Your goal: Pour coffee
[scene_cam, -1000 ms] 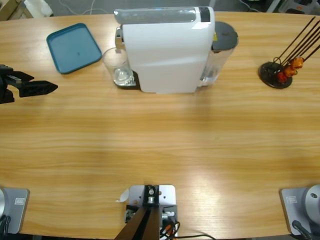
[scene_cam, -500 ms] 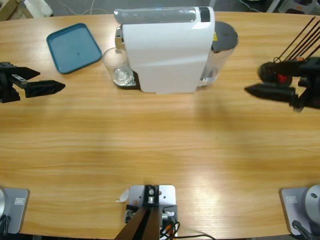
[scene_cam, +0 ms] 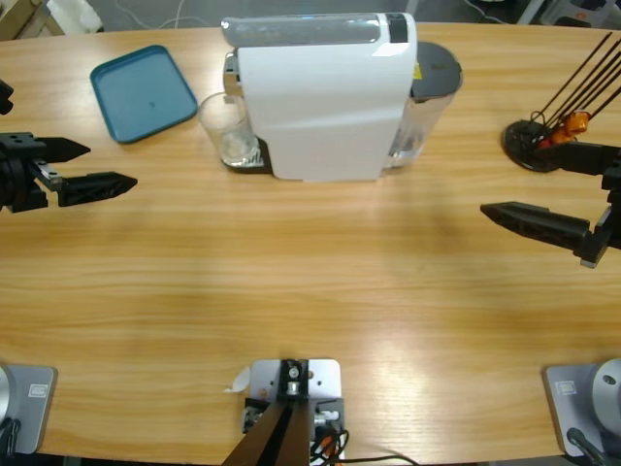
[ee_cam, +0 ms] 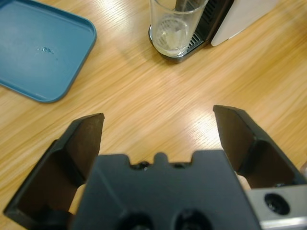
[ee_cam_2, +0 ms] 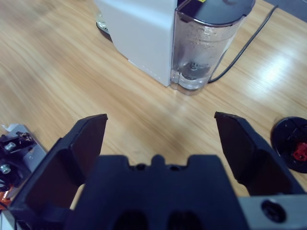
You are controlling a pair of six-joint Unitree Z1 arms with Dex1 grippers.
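- Coffee (ee_cam: 170,40), only a shallow pale yellowish layer, sits at the bottom of a clear drinking glass (scene_cam: 226,129)
- That glass stands upright on the dark drip tray (ee_cam: 204,28) at the left face of a white coffee machine (scene_cam: 320,97), near the far edge of the long wooden surface (scene_cam: 310,282)
- A clear water tank with a grey lid (ee_cam_2: 208,43) is fixed to the machine's other side, and a black cable (ee_cam_2: 244,45) runs away from it across the wood
- A teal tray (scene_cam: 144,92) lies flat, just left of the glass and apart from it
- Left gripper (scene_cam: 102,165) enters from the left edge and hovers well above bare wood, its two black fingers (ee_cam: 86,139) spread wide apart and holding nothing; it points toward the glass and the teal tray, well short of both
- Right gripper (scene_cam: 543,189) enters from the right edge, its black fingers (ee_cam_2: 237,146) likewise spread wide and empty, aimed toward the water tank side of the machine with open wood in between
- A round black stand with thin dark rods (scene_cam: 536,141) sits near the far right corner, carrying small orange capsules (scene_cam: 574,122); one right finger lies close beside it in the overhead view
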